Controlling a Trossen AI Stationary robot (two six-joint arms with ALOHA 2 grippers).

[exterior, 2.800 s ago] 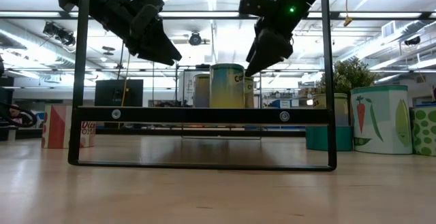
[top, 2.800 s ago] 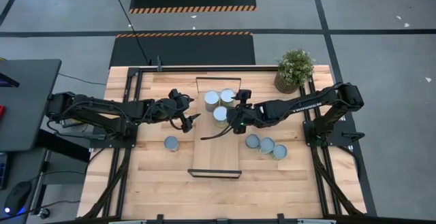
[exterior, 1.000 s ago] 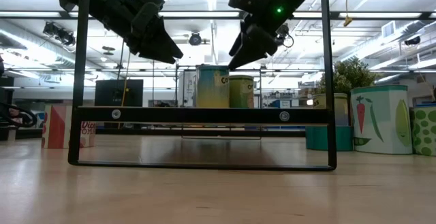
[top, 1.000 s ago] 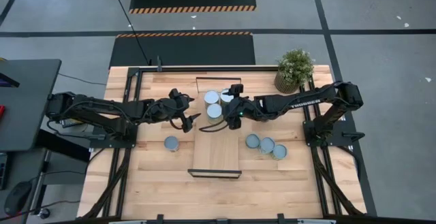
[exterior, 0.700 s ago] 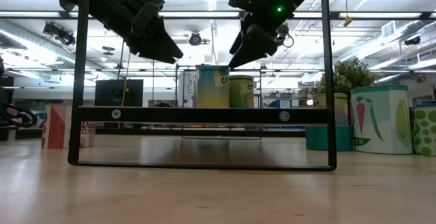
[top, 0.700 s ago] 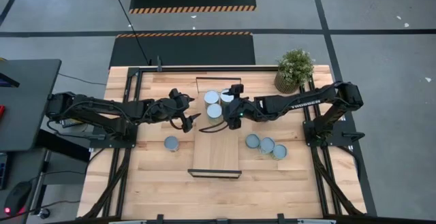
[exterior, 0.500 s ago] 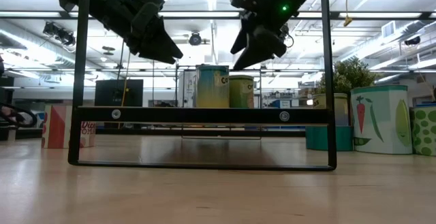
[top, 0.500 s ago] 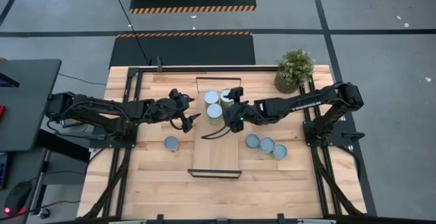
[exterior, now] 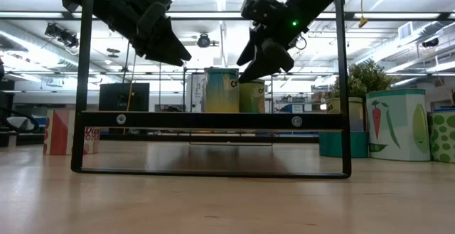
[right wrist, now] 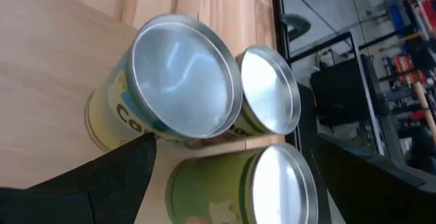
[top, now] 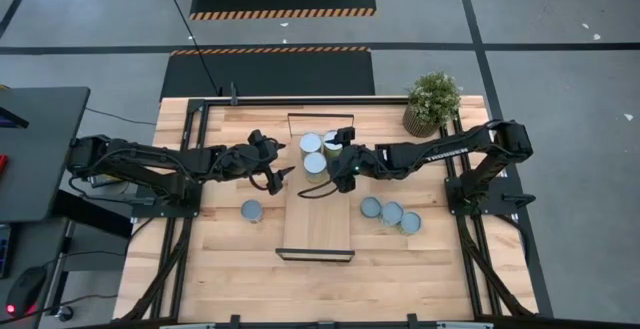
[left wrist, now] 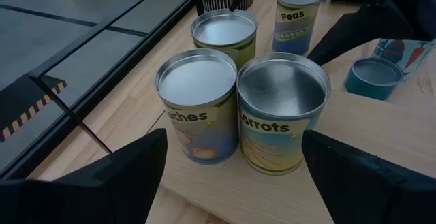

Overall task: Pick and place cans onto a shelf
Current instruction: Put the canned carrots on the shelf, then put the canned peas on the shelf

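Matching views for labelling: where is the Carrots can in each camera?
High view: Carrots can is the can nearest the middle of the shelf, in the group of three.
Low view: the front, largest can above the shelf's black bar.
Left wrist view: near right can, label readable.
Right wrist view: the largest can, tilted in the picture.
Shared landmark: the shelf, with two more cans right behind this one.
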